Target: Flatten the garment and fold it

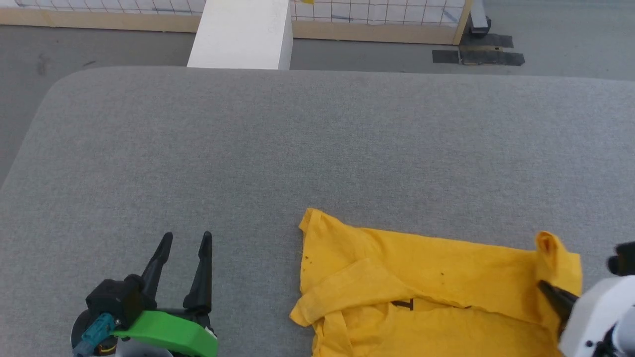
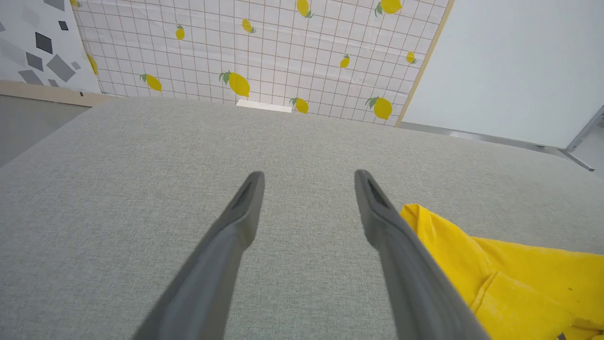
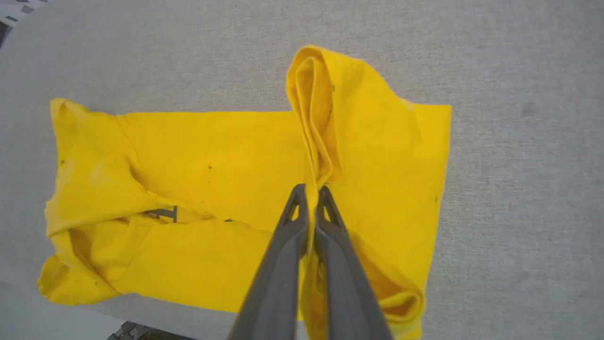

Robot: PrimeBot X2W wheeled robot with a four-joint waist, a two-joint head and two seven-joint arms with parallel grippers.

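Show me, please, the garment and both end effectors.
garment (image 1: pixel 426 267), head view, flat yellow middle.
left end effector (image 1: pixel 187 234), head view, midway between open fingertips.
right end effector (image 3: pixel 311 189), right wrist view, between fingertips pinching fabric.

A grey fabric table (image 1: pixel 317 148) is spreading wide, a white block (image 1: pixel 243 34) is standing at its far edge on grey floor (image 1: pixel 99 44), and a lemon-print grid wall (image 2: pixel 264 52) is rising behind above wooden trim (image 1: pixel 124 21).

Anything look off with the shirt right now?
Shirt is rumpled, not flat: a flap is folded over near its head-view left end, and the right gripper is shut on a raised ridge of cloth. Left gripper is open, off the shirt.
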